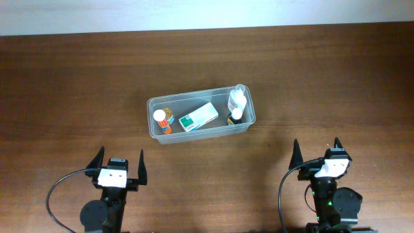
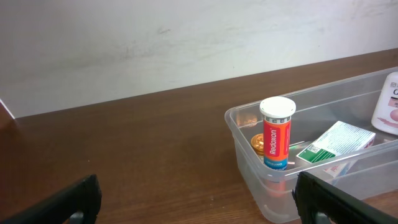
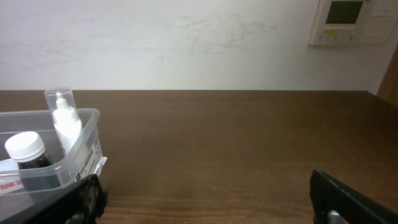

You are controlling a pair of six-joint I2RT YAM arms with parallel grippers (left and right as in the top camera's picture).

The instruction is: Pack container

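The left gripper (image 1: 121, 154) and right gripper (image 1: 316, 144) are at the near side, jaws spread wide, both empty. The container (image 1: 187, 103) lies ahead between them, well apart from both, on the brown table (image 1: 323, 77). It holds 1 upright orange tube (image 1: 162, 120), 1 box (image 1: 198, 117), a white bottle (image 1: 237, 98) and a dark bottle (image 1: 235, 116). On the white wall (image 3: 186, 43) beyond is a panel (image 3: 348, 22).
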